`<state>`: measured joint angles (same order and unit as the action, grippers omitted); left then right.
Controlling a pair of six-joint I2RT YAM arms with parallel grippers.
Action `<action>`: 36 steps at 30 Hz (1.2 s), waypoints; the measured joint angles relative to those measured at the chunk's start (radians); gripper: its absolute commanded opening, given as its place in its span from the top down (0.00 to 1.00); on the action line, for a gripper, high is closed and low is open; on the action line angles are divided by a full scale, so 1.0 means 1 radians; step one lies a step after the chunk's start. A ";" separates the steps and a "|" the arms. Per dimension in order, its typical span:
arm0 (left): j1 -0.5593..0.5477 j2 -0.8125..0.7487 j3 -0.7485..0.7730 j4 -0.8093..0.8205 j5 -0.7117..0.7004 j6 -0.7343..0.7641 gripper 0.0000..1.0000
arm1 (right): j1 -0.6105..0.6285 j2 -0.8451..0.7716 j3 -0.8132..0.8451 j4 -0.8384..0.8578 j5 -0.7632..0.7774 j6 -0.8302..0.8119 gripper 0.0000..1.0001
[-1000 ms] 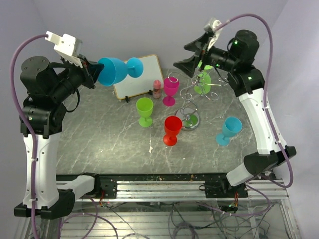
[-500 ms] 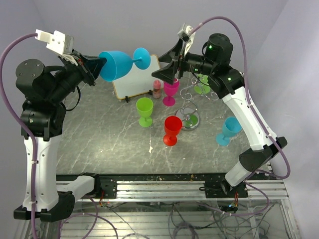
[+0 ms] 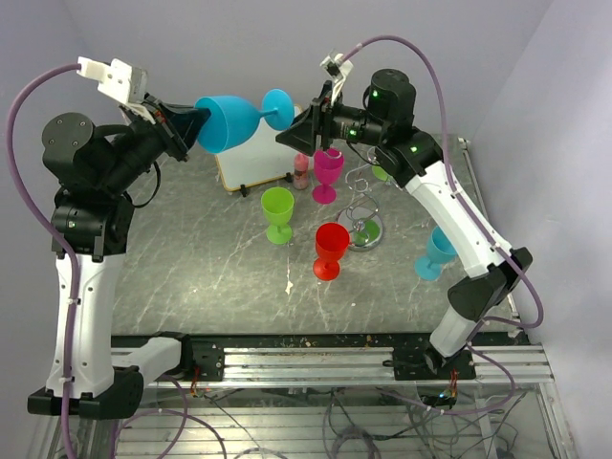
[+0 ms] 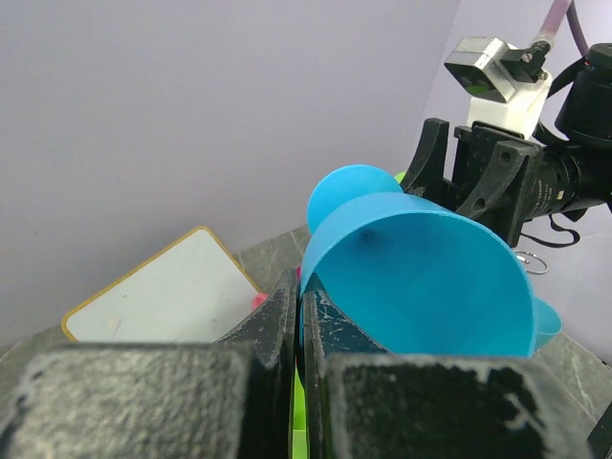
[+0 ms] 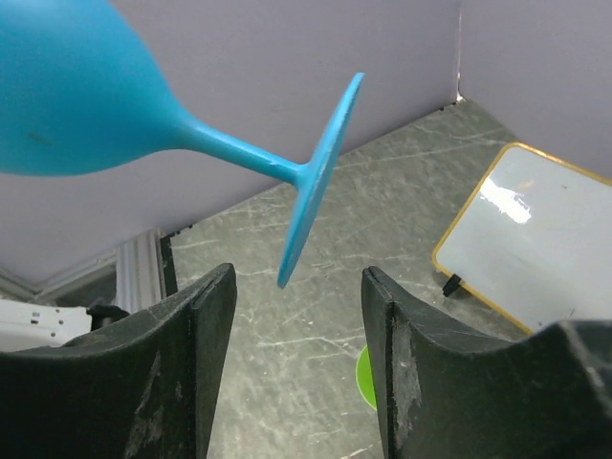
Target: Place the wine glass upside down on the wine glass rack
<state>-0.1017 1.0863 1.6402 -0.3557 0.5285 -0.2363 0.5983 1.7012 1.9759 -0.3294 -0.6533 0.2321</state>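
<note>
High above the grey worktop (image 3: 191, 258), the blue wine glass (image 3: 229, 122) lies sideways, rim pinched in the left jaws, foot between the spread right jaws, apparently mid-handover, the wine glass rack (image 3: 363, 229) not yet reached.

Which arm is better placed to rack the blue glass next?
Right: the right claw is open, lined up on the foot of the blue wine glass, and the wine glass rack stands on the right arm's side. The left claw pinches the bowl rim.

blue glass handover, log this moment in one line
phase: handover | left gripper: shut on blue glass rim, held sideways | right gripper: open, jaws either side of foot, no contact | rack: not yet reached
</note>
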 measured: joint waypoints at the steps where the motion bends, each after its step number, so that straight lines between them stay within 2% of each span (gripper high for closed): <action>1: 0.000 0.000 -0.002 0.003 0.001 0.000 0.93 | 0.000 0.003 0.000 -0.001 0.010 0.005 0.48; 11: 0.000 0.001 -0.037 0.031 0.016 0.000 0.93 | 0.000 0.021 0.032 0.000 0.032 0.035 0.60; 17: 0.000 0.000 -0.038 0.037 0.018 0.001 0.93 | 0.000 0.037 0.066 -0.001 0.055 0.040 0.74; 20: 0.000 -0.001 -0.042 0.038 0.019 0.001 0.93 | 0.000 0.043 0.076 0.000 0.061 0.045 0.85; 22: 0.000 -0.002 -0.048 0.038 0.019 0.002 0.93 | 0.000 0.047 0.077 0.000 0.064 0.050 0.97; 25: 0.000 -0.002 -0.053 0.038 0.019 0.005 0.91 | 0.000 0.051 0.077 -0.003 0.070 0.067 1.00; 33: -0.001 -0.020 -0.086 0.037 0.020 0.011 0.59 | 0.001 0.051 0.077 -0.011 0.139 0.034 1.00; 36: -0.001 -0.035 -0.101 0.028 0.019 0.024 0.40 | 0.001 0.050 0.072 -0.028 0.187 -0.017 1.00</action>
<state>-0.1024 1.0508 1.5391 -0.3275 0.5472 -0.2119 0.5995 1.7515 2.0480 -0.3573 -0.4664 0.2150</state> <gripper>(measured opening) 0.441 0.020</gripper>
